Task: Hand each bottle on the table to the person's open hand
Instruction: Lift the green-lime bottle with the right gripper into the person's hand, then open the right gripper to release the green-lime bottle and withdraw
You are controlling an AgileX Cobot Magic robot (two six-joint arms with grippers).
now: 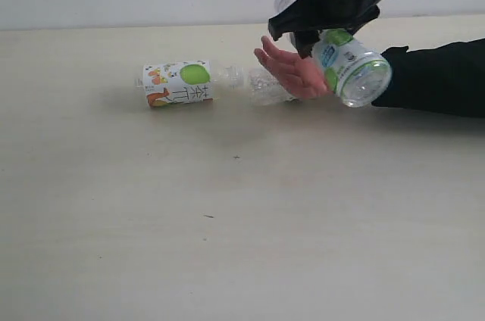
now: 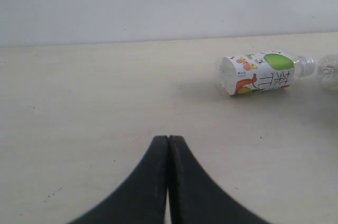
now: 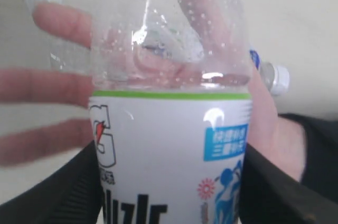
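The jaws of the right gripper hold the white-labelled bottle by its label, one jaw on each side. The bottle hangs tilted at the palm of the person's open hand, above the table; whether it touches the skin, I cannot tell. I think the danger is in the release. The fingers are spread, not curled, so the round bottle may roll off and hit the clear bottle lying just behind the hand. The left gripper is closed on nothing, well apart.
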